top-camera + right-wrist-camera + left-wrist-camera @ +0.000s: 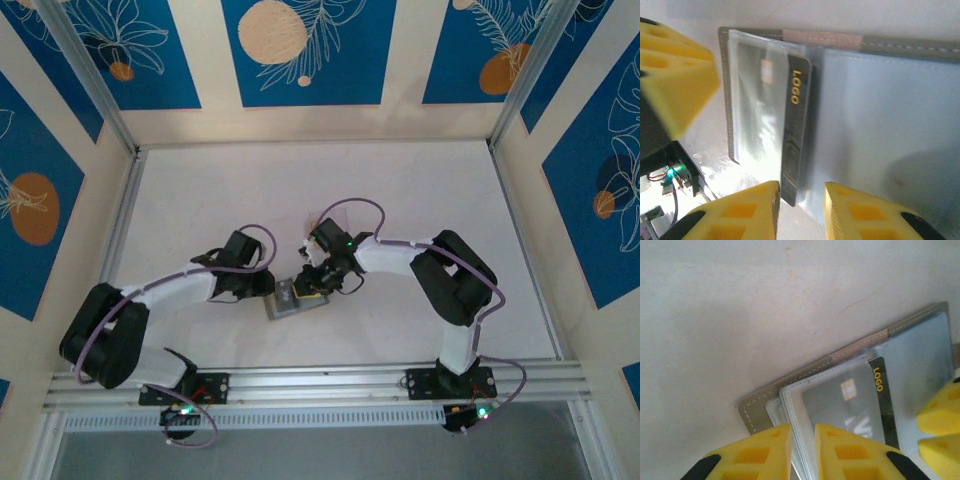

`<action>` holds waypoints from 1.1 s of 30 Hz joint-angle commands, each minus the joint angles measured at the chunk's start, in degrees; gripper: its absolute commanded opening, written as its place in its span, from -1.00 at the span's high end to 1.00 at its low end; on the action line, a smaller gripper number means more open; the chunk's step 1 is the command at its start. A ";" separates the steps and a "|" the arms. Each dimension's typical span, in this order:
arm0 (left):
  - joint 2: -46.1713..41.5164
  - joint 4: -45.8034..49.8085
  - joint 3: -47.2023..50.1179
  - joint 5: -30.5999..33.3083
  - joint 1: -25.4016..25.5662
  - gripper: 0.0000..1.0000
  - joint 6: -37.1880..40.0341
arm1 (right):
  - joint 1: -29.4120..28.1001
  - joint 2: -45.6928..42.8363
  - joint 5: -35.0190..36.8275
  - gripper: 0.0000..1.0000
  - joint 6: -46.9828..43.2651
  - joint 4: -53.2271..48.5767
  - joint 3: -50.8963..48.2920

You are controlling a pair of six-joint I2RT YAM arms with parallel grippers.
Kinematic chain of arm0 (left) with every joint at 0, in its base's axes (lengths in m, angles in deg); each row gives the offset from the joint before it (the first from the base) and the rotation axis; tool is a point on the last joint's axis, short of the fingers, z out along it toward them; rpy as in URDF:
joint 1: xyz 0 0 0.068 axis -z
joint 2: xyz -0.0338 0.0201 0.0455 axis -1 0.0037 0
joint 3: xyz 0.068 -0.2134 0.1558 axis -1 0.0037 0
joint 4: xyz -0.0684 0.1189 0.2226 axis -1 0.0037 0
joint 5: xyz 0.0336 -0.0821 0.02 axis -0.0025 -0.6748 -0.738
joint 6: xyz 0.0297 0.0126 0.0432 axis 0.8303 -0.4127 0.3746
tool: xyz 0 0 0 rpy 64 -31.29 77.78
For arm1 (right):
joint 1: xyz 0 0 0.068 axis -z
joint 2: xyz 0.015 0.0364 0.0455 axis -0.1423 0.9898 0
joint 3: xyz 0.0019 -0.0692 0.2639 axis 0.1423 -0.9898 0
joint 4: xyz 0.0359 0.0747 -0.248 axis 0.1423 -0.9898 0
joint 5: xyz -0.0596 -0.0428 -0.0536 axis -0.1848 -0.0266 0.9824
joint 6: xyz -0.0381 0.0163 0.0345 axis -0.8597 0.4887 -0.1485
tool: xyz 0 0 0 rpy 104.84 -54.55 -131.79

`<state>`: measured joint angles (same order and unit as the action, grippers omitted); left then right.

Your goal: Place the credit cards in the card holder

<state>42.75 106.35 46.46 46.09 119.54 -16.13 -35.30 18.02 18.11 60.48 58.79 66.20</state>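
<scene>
The card holder [284, 306] lies open on the white table between both arms, grey-tan outside [810, 371] and pale blue inside [890, 115]. A black credit card [797, 130] with a gold "LOGO" sits in one of its clear sleeves, and its near end sticks out. My left gripper [803, 432] is slightly open at the edge of the sleeve stack [795, 405]. My right gripper [800, 192] is partly open and closing, with the card's end just beyond its jaws and no finger touching it. Its yellow fingers [940, 415] show at the right of the left wrist view. The black card [885, 405] shows there too.
Low walls and a metal frame [330, 145] close off the white table [330, 200] on three sides. A rail [320, 378] carrying the arm bases runs along the near edge. The two grippers [296, 284] work close together over the card holder.
</scene>
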 commanded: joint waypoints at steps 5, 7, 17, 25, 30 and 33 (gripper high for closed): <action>0.19 1.90 1.72 -1.41 -1.16 0.73 -0.03 | -0.23 -0.86 4.79 0.95 -1.73 -4.81 4.00; 1.20 1.58 1.80 -1.23 -1.11 0.77 0.09 | -0.97 -0.18 6.19 1.00 -2.00 -5.73 5.19; 3.98 0.00 3.13 -0.70 -1.11 0.82 0.15 | -3.13 5.12 8.94 1.00 -2.29 -8.66 9.89; 4.22 -0.94 3.83 -0.70 -1.11 0.82 0.27 | -4.87 7.17 7.47 1.00 -1.33 -7.79 10.90; 4.80 -2.10 3.98 -1.18 -0.61 0.82 0.33 | -6.50 7.25 5.60 1.00 -0.07 -6.62 12.35; 5.37 -2.45 3.85 -1.32 -0.16 0.82 0.11 | -7.35 7.61 3.09 1.00 1.41 -4.75 12.53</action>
<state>45.46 105.63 48.75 45.35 118.91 -16.30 -40.81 24.49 26.63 59.98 51.27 76.65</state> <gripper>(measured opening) 0.090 0.066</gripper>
